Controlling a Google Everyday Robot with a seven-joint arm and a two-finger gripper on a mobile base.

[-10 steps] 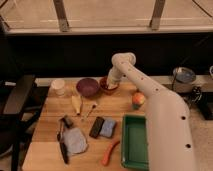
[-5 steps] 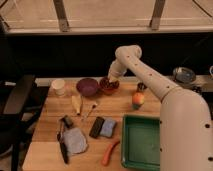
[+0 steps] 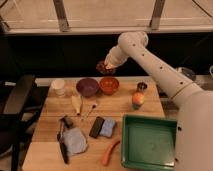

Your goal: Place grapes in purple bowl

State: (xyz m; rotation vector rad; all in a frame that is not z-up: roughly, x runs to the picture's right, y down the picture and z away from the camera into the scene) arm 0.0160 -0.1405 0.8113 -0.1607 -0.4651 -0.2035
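My gripper (image 3: 106, 65) hangs in the air above the back of the table, over the orange-brown bowl (image 3: 109, 85). It is shut on the grapes (image 3: 104, 68), a small dark cluster held at its tip, well clear of the bowls. The purple bowl (image 3: 87, 87) stands on the table just left of the orange-brown bowl, below and to the left of the gripper. I see nothing inside it.
A white cup (image 3: 59, 86) stands left of the purple bowl. An orange-red fruit (image 3: 138, 99) and a small dark cup (image 3: 142, 86) are at the right. A green tray (image 3: 147, 143) fills the front right. A spoon (image 3: 91, 109), sponge (image 3: 107, 127), cloth (image 3: 75, 140) and knife lie in front.
The gripper was low at the orange-brown bowl. It has risen and now holds the dark cluster in the air above that bowl.
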